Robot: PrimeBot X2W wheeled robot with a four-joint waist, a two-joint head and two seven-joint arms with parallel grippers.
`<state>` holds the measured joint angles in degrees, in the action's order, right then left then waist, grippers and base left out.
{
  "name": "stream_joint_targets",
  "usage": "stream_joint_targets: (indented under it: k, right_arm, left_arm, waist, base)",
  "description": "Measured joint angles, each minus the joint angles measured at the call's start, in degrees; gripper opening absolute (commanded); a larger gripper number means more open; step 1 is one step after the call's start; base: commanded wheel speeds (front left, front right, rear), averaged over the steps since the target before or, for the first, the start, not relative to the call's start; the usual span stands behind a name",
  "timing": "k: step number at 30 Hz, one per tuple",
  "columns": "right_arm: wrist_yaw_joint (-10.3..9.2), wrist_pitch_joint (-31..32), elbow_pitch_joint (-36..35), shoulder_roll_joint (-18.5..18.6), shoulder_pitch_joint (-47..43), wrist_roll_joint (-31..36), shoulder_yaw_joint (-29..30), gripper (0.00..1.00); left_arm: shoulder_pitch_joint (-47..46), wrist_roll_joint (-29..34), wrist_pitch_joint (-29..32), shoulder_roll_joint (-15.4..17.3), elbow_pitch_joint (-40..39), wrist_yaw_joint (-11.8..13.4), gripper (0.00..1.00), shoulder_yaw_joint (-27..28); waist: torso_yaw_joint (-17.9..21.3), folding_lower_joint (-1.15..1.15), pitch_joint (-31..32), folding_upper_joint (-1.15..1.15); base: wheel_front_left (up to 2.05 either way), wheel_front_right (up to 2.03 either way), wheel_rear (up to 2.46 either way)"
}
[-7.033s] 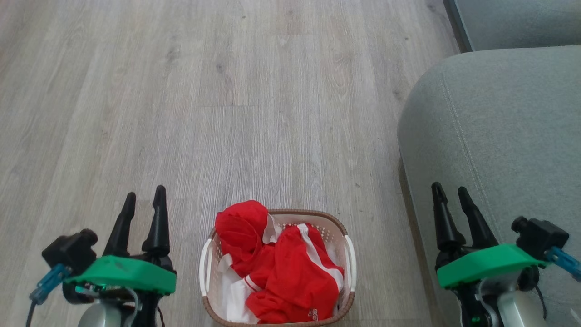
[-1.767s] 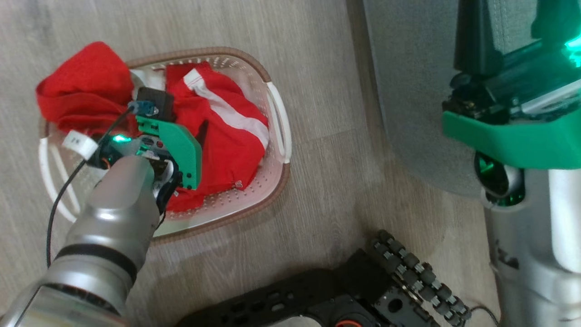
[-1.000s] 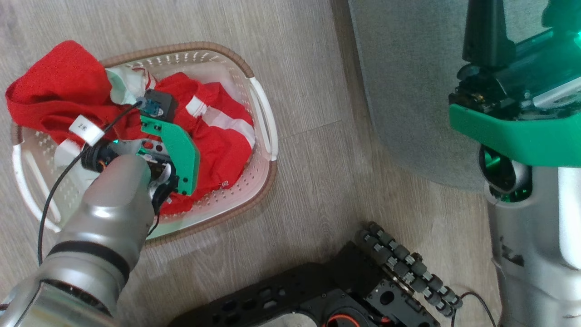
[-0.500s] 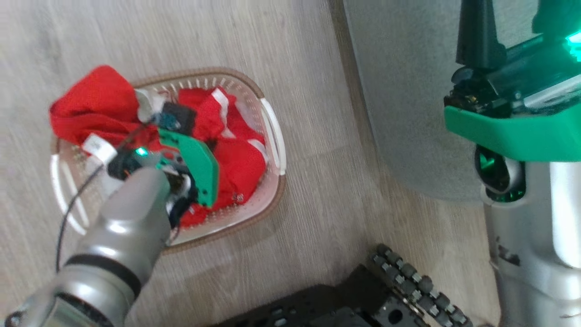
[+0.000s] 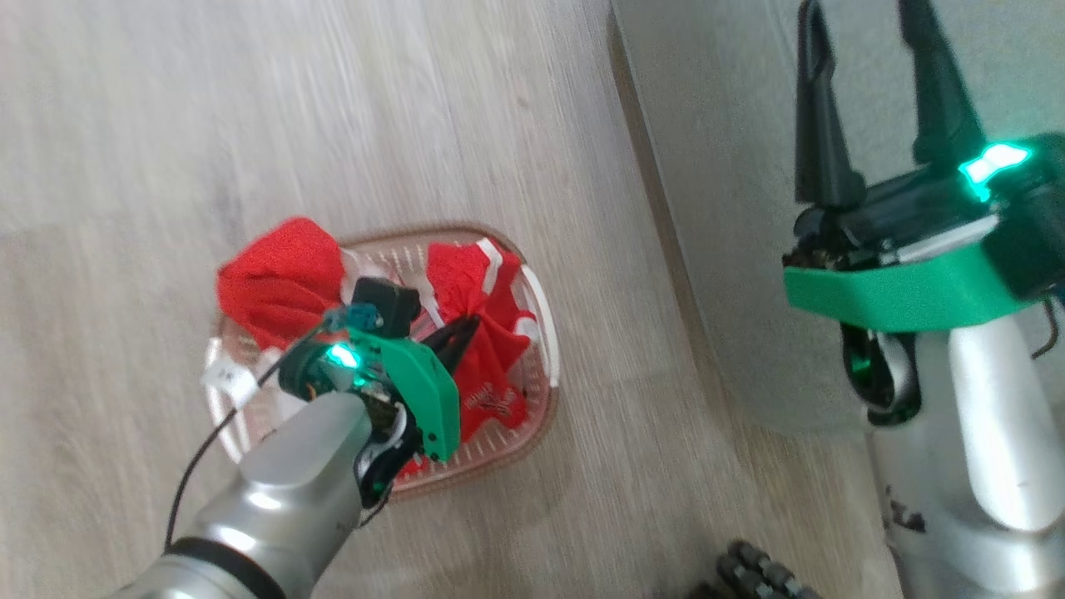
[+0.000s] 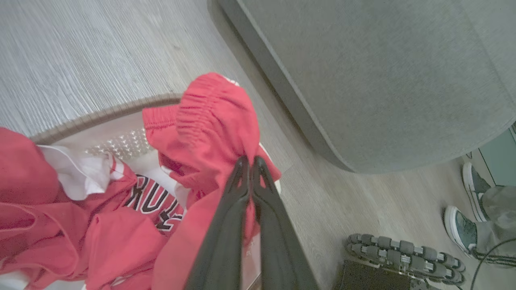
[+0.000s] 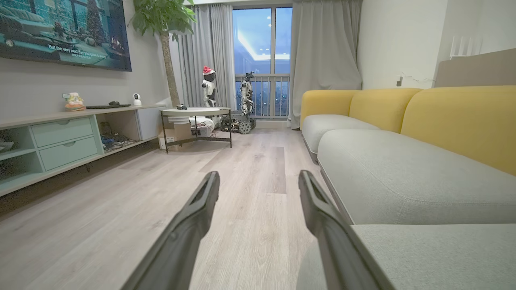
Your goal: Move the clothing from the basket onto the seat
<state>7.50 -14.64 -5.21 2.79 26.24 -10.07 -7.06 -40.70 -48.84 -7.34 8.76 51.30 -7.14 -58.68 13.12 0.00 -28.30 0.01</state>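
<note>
The white perforated basket (image 5: pixel 541 320) with a brown rim stands on the wood floor, heaped with red clothing (image 5: pixel 279 279). My left gripper (image 5: pixel 468 329) is shut on a fold of a red garment (image 6: pixel 219 121) with an elastic waistband, lifted above the basket rim (image 6: pixel 109 112). Under it lies a jersey with black-and-white lettering (image 6: pixel 151 199). The grey-green seat (image 5: pixel 732 208) fills the right of the head view and the upper right of the left wrist view (image 6: pixel 375 76). Over its edge my right gripper (image 5: pixel 865 25) is raised, open and empty, its fingers (image 7: pixel 193 217) spread wide.
My wheeled base (image 6: pixel 403 257) sits on the floor near the seat's corner, and a person's shoes (image 6: pixel 463 225) stand beyond it. Ahead in the right wrist view are a yellow-backed sofa (image 7: pixel 403 133), a small table (image 7: pixel 195 114) and a low cabinet (image 7: pixel 60 141) along the left wall.
The head camera has swung, so the whole picture has shifted. My left gripper has come down and shut on the red garment in the heap. The right gripper stays open.
</note>
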Motion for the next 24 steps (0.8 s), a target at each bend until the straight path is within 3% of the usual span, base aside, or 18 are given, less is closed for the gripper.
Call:
stream_joint_targets:
  k: [14,24]
  right_arm:
    - [0.00,0.0,3.8,1.4,-7.8,-1.7,-0.3,1.00]
    - [0.00,0.0,6.3,2.7,-14.1,-3.8,-2.2,1.00]
  left_arm:
    - [4.4,-2.0,-6.3,1.9,-10.2,0.3,0.00,-0.2]
    - [4.9,-0.7,-6.8,5.1,-24.5,4.3,0.00,2.5]
  waist:
    - [-4.7,0.00,15.0,0.00]
    - [-8.2,0.00,23.2,0.00]
  base:
    - [0.00,0.00,0.00]
    - [0.00,0.00,0.00]
